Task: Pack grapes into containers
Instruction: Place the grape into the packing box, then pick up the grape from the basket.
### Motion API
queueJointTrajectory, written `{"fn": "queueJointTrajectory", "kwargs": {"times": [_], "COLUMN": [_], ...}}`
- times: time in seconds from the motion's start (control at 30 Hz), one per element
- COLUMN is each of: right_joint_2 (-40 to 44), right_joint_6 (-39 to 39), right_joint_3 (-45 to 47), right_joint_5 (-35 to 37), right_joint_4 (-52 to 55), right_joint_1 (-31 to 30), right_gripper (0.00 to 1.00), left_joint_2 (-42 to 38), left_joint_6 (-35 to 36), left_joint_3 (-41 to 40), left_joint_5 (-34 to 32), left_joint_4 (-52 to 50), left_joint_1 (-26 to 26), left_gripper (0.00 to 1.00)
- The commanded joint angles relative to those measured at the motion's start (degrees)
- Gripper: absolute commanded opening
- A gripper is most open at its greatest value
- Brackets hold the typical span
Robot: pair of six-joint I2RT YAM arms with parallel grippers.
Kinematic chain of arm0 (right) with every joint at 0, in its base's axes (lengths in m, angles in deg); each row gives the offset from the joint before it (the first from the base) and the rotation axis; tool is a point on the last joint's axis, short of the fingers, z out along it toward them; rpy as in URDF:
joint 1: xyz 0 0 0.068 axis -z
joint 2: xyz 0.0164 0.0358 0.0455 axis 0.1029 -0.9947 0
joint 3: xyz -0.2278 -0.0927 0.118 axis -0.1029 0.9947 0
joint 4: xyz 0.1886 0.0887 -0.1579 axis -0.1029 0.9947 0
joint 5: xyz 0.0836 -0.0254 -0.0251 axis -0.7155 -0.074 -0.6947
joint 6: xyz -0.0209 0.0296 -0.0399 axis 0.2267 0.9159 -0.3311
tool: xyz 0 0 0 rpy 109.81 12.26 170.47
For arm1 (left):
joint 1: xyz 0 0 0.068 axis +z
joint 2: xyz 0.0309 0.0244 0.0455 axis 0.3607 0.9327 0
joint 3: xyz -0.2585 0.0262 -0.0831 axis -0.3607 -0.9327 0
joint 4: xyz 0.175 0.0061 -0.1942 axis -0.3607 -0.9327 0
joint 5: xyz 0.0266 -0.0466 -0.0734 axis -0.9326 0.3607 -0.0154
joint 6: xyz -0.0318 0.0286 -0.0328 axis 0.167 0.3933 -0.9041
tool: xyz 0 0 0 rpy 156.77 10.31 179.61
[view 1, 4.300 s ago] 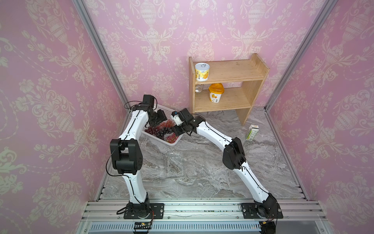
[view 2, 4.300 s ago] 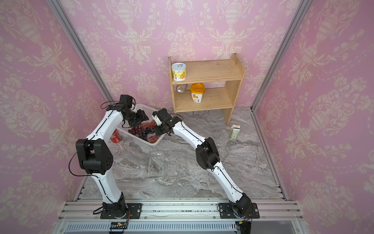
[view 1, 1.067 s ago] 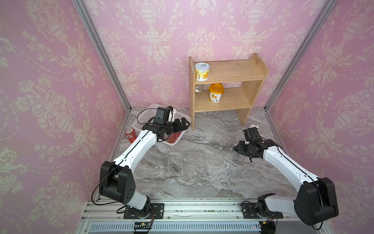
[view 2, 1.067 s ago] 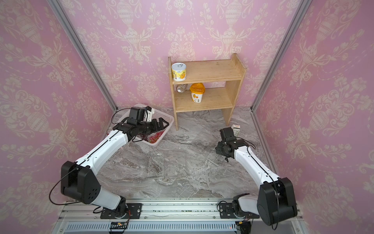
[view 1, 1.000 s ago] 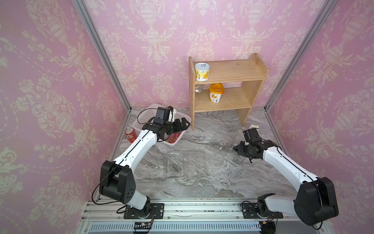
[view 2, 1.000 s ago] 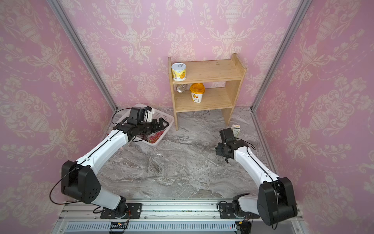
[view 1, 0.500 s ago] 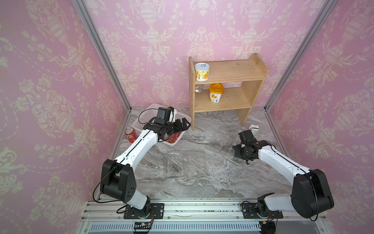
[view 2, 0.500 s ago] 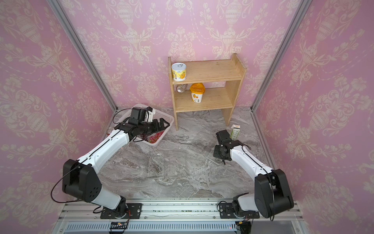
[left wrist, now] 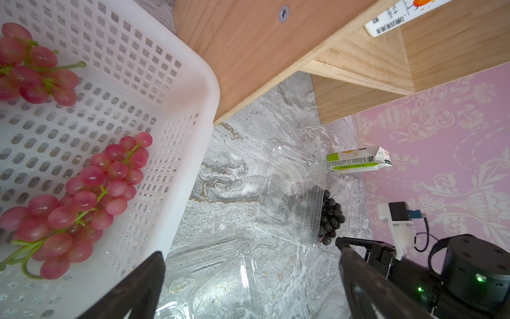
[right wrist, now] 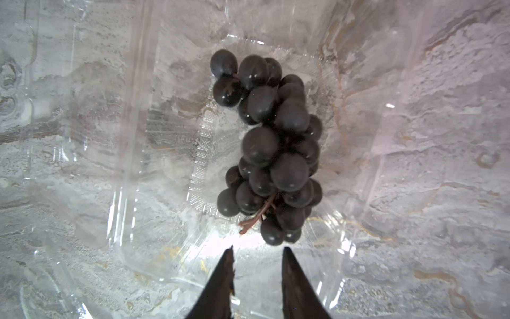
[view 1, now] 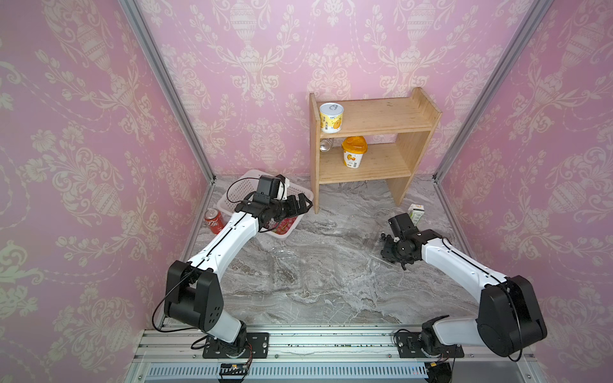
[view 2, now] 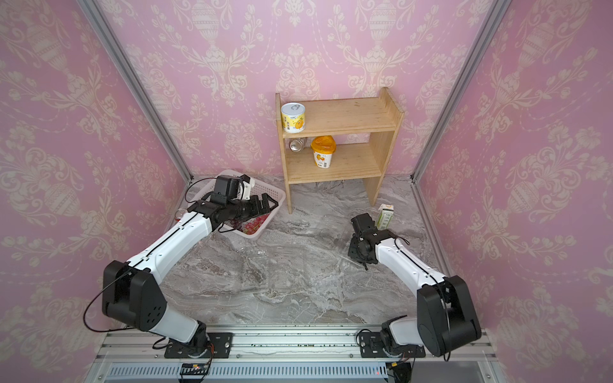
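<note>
— One near-black bunch [right wrist: 271, 146]: where?
— Inside the clear container [right wrist: 171, 154], toward the counter's right edge. Right jaws narrowly parted, empty, just short of it.
— Left jaws?
— Wide, empty, over the basket's [left wrist: 209, 91] rim.

Wooden shelf [view 1: 381, 114]: two tiers of light boards, standing on the table against the back wall.
Table [view 1: 315, 282]: grey marble-pattern surface, spreading out in front of the shelf.
Walls [view 1: 298, 49]: pink wallpaper with cream urns and garlands, behind the shelf and on both sides of it.
Aluminium posts [view 1: 167, 89]: in the two corners flanking the shelf.
Aluminium rail [view 1: 331, 340]: along the table edge opposite the shelf.
Light: soft and even.
</note>
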Motion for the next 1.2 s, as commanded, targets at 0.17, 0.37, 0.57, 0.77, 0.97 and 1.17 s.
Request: {"fn": "queueJointTrajectory", "kwargs": {"times": [0.17,0.37,0.57,0.77,0.97,1.17], "right_joint_2": [3.9,3.3,-1.6,-10.4,-19.0,-24.5], "right_joint_6": [-1.0,-2.9,-8.4,-17.4,-22.0,-25.1], "right_joint_3": [-7.0,-12.5,-22.5,-34.0,-42.6,-48.8], "right_joint_5": [1.9,0.4,-5.7,-13.3,-17.5,-17.7], "right_joint_4": [6.0,5.3,0.7,-1.9,-4.4,-5.2], "right_joint_1": [-0.3,-4.0,-10.8,-17.0,-20.5,-23.8], "right_gripper": [0.5,0.65,0.8,0.88,0.89,0.92], "left_joint_2": [0.8,4.1,8.6,16.9,27.1,38.2], "left_joint_6": [2.2,-1.5,-1.1,0.5,-6.6,-12.3], "left_joint_3": [5.0,6.5,9.6,17.2,25.5,38.0], "left_joint_5": [-2.7,0.0,0.4,-4.6,0.1,3.4], "left_joint_4": [-4.4,-8.6,-12.6,-16.8,-14.2,-15.0], "left_joint_1": [1.1,9.2,12.5,15.6,20.3,21.2], "left_gripper": [0.99,0.99,0.99,0.99,0.98,0.85]}}
